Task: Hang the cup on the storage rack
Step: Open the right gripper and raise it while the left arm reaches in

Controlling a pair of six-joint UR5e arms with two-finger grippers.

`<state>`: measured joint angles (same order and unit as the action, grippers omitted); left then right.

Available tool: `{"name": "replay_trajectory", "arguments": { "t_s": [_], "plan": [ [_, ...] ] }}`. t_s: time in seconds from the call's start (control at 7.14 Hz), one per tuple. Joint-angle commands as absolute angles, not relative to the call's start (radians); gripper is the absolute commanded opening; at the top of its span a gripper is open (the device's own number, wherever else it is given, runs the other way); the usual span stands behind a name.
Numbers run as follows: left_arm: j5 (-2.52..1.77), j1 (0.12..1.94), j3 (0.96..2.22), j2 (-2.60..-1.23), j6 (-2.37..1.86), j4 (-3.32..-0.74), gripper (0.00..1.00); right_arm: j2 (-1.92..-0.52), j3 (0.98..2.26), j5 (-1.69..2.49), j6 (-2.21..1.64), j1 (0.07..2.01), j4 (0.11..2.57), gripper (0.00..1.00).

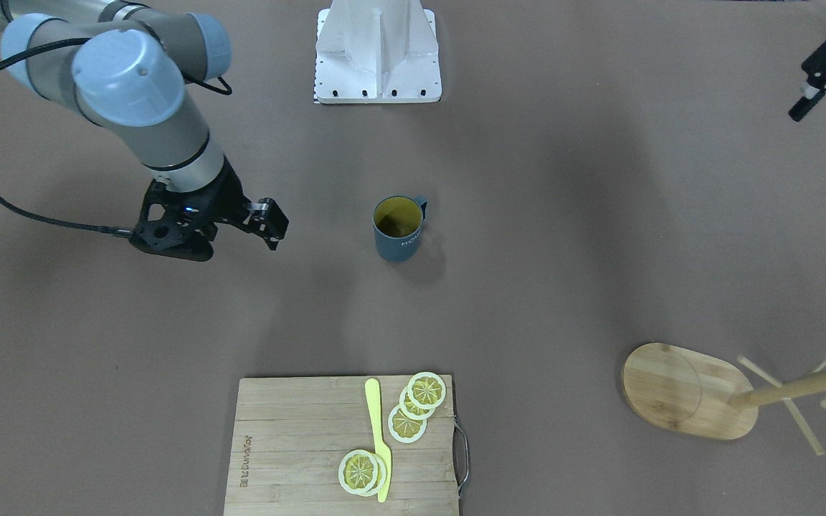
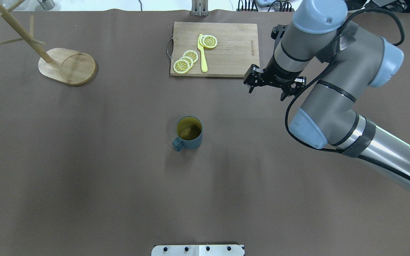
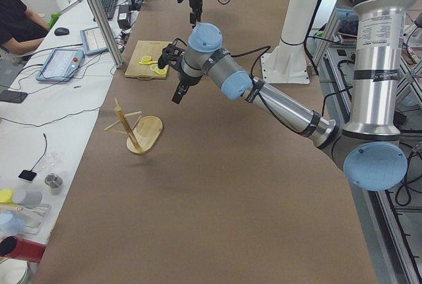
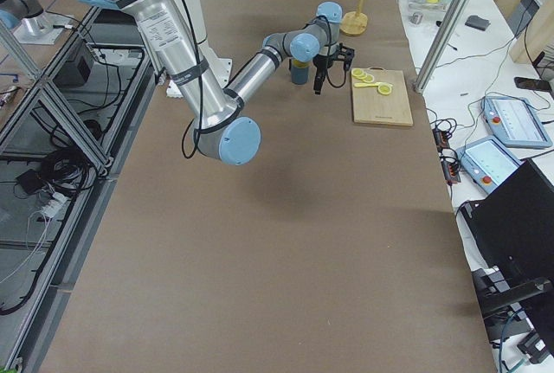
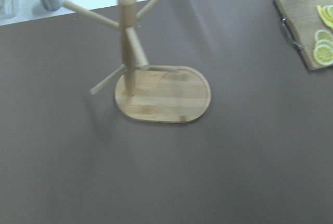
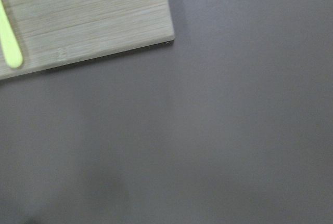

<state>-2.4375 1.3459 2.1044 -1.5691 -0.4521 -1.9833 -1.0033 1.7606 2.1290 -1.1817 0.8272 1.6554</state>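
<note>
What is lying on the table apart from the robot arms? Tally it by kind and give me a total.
cup: 1
storage rack: 1
cutting board: 1
lemon slices: 5
yellow knife: 1
Total: 9

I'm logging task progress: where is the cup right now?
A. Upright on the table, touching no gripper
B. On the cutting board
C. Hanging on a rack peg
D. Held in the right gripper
A: the cup stands mouth-up on the table, apart from the right gripper, and the storage rack has bare pegs.
</note>
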Motion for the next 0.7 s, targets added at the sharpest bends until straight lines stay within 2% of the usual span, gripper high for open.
{"name": "replay_trajectory", "arguments": {
  "t_s": [0.0, 0.28, 0.56],
  "plan": [
    [-2.427, 1.203, 2.031, -1.578, -0.563, -2.293, 0.97, -1.083, 1.775, 2.154, -1.059, 0.905, 1.657, 1.0],
    [-2.281, 1.085, 1.993, -1.598, -0.62, -2.438, 0.97, -1.139, 1.77, 2.19, -0.903, 0.978, 1.661, 1.0],
    [-2.011, 0.883, 1.993, -1.62, -0.627, -2.451, 0.97, -1.193, 1.758, 2.204, -0.76, 1.041, 1.663, 1.0]
  ]
}}
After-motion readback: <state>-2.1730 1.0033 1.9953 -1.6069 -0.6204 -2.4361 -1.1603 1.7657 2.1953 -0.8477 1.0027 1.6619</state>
